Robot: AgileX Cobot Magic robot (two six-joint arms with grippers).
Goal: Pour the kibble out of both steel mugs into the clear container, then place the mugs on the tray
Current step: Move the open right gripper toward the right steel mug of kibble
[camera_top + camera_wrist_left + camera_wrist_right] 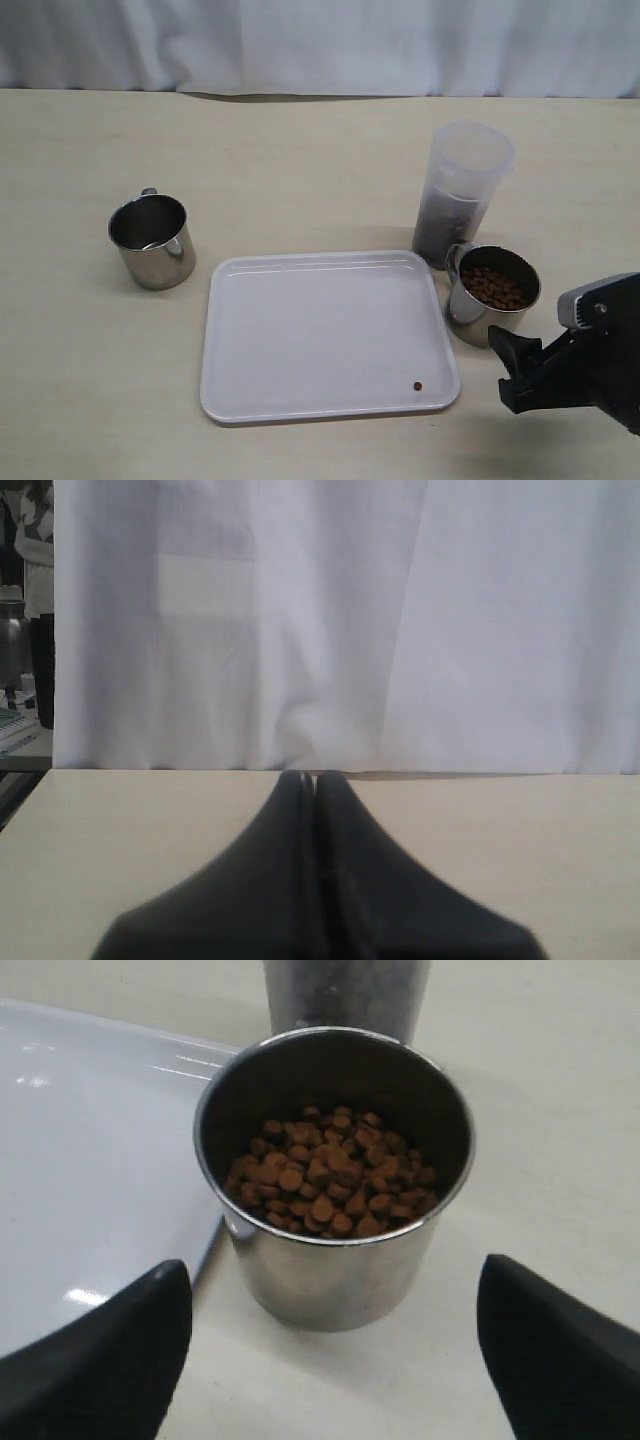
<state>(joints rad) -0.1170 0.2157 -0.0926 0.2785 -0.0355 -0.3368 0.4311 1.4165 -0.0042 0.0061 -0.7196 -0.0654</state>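
One steel mug [152,240] stands empty on the table left of the white tray [325,335]. The other steel mug [492,295] [270,1260] stands off the tray's right edge and holds brown kibble [330,1175]. Right behind it is the clear container [462,190] [345,995], its lower part dark with kibble. My right gripper [515,370] [332,1262] is open, just short of the full mug, fingers either side and not touching. My left gripper [315,780] is shut on nothing and faces the curtain.
A single loose pellet [418,386] lies in the tray's near right corner. A white curtain [320,45] hangs along the table's far edge.
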